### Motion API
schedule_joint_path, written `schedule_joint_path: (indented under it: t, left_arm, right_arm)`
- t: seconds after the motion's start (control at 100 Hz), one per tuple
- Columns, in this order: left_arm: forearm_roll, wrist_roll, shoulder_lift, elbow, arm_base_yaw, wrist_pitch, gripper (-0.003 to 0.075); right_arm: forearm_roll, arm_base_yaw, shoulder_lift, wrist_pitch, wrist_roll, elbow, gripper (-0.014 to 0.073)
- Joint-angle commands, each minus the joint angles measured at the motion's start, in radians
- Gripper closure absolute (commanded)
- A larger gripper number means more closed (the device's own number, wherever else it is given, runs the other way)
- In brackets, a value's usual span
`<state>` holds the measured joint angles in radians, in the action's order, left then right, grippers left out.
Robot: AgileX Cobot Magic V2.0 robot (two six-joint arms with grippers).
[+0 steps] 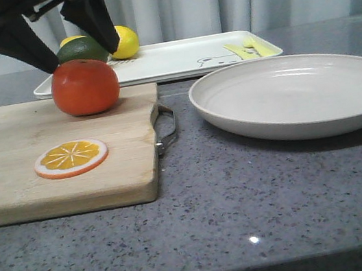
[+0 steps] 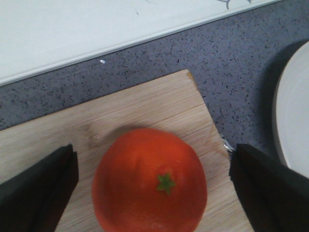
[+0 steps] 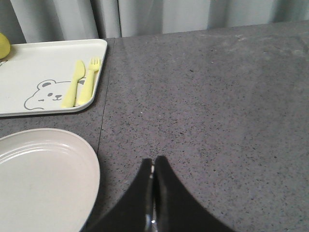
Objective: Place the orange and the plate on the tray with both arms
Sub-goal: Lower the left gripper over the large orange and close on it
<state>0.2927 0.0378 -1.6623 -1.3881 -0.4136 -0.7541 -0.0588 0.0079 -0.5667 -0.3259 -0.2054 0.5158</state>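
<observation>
The orange (image 1: 84,87) sits on the far right part of the wooden cutting board (image 1: 6,171). It also shows in the left wrist view (image 2: 149,181) with a small green stem. My left gripper (image 1: 80,49) hangs open just above it, one finger on each side, not touching. The off-white plate (image 1: 295,92) rests on the grey counter at the right and shows in the right wrist view (image 3: 41,179). The white tray (image 1: 175,60) with a bear drawing lies behind. My right gripper (image 3: 154,162) is shut and empty above the counter beside the plate; it is out of the front view.
A flat orange slice (image 1: 71,158) lies on the board near its front. A green fruit (image 1: 81,50) and a yellow lemon (image 1: 125,40) sit at the tray's left end. Yellow cutlery lies at its right end. A curtain hangs behind.
</observation>
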Motion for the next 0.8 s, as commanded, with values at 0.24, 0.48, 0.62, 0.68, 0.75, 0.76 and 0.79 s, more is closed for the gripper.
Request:
schedule_joint_path:
  t: [0.24, 0.48, 0.62, 0.68, 0.75, 0.76, 0.79]
  left_arm:
    - [0.016, 0.004, 0.008, -0.036, -0.009, 0.009, 0.0110]
    - [0.016, 0.004, -0.004, -0.036, -0.009, -0.003, 0.0137]
    - [0.016, 0.004, -0.004, -0.037, -0.009, -0.003, 0.0204]
    - [0.016, 0.004, -0.004, -0.037, -0.009, -0.003, 0.0237]
    - [0.016, 0.004, -0.004, -0.041, -0.009, -0.006, 0.0267]
    - [0.016, 0.004, -0.004, -0.044, -0.009, -0.007, 0.0270]
    - [0.016, 0.004, -0.004, -0.050, -0.009, -0.016, 0.0280]
  right_arm:
    - [-0.001, 0.000, -0.009, 0.072, 0.001, 0.036, 0.0653]
    - [-0.001, 0.000, -0.009, 0.078, 0.001, 0.036, 0.0653]
    - [-0.001, 0.000, -0.009, 0.078, 0.001, 0.036, 0.0653]
    - [-0.001, 0.000, -0.009, 0.078, 0.001, 0.036, 0.0653]
    - [-0.001, 0.000, -0.009, 0.078, 0.001, 0.036, 0.0653]
    - [-0.001, 0.000, -0.009, 0.078, 0.001, 0.036, 0.0653]
    - [-0.001, 0.000, -0.009, 0.078, 0.001, 0.036, 0.0653]
